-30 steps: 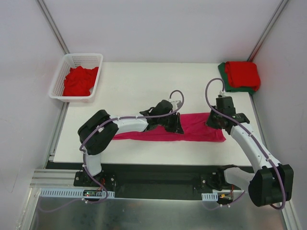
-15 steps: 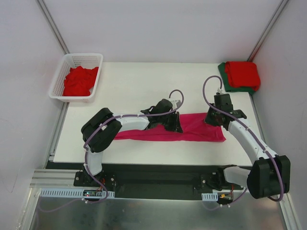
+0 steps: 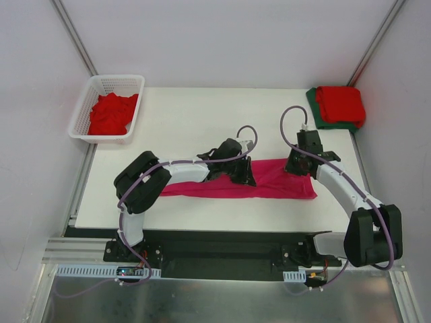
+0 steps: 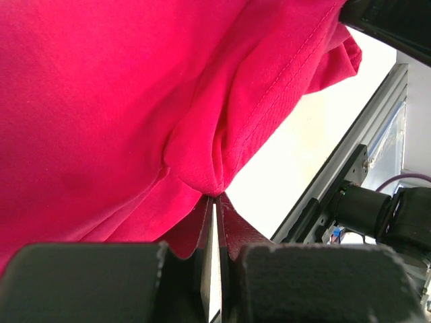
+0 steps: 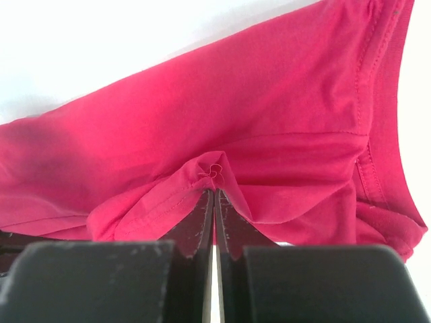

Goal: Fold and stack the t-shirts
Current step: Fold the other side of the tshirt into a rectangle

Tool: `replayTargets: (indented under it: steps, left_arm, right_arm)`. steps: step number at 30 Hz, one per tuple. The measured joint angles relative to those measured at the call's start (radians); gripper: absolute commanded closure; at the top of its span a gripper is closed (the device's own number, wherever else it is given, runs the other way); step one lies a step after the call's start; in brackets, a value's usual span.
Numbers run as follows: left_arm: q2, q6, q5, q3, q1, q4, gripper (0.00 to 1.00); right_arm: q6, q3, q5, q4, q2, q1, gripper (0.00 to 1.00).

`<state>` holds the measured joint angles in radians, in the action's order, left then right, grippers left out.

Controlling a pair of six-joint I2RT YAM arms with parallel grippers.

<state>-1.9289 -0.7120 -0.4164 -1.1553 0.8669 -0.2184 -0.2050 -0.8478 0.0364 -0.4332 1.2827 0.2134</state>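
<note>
A magenta-pink t-shirt (image 3: 273, 180) lies as a long folded band across the front of the white table (image 3: 182, 128). My left gripper (image 3: 244, 176) is shut on a pinch of its cloth near the band's middle; the fold bunches at the fingertips (image 4: 214, 195). My right gripper (image 3: 296, 168) is shut on a hemmed edge near the band's right end, the cloth (image 5: 269, 148) puckered at the tips (image 5: 213, 191). A folded red t-shirt (image 3: 341, 104) rests on a dark green one (image 3: 316, 120) at the back right corner. More red t-shirts (image 3: 111, 113) lie crumpled in the basket.
A white lattice basket (image 3: 91, 104) stands at the table's back left corner. Grey walls close in the left and right sides. An aluminium rail (image 3: 222, 237) runs along the near edge by the arm bases.
My right arm has drawn its gripper a little left and away from the near edge, still pinching the pink shirt. The left gripper has barely moved.
</note>
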Motion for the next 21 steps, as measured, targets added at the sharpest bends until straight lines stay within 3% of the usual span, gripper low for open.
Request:
replayTargets:
  steps: [10, 13, 16, 18, 21]
  left_arm:
    - [-0.052, 0.002, -0.003, -0.018, -0.04, 0.0, 1.0]
    - [-0.075, 0.003, -0.005, -0.035, -0.051, 0.0, 0.94]
    - [-0.091, 0.008, -0.02, -0.053, -0.06, 0.001, 0.71]
    - [-0.103, 0.014, -0.027, -0.067, -0.064, 0.005, 0.5]
    - [-0.117, 0.018, -0.037, -0.086, -0.071, 0.014, 0.38]
  right_arm:
    - [0.013, -0.049, -0.014, 0.034, 0.121, 0.0, 0.99]
    - [0.019, -0.075, -0.019, 0.042, 0.15, 0.0, 0.98]
    - [0.028, -0.1, -0.023, 0.048, 0.178, 0.0, 0.96]
    - [0.031, -0.114, -0.023, 0.055, 0.198, 0.0, 0.8]
    - [0.038, -0.13, -0.039, 0.067, 0.227, 0.0, 0.65]
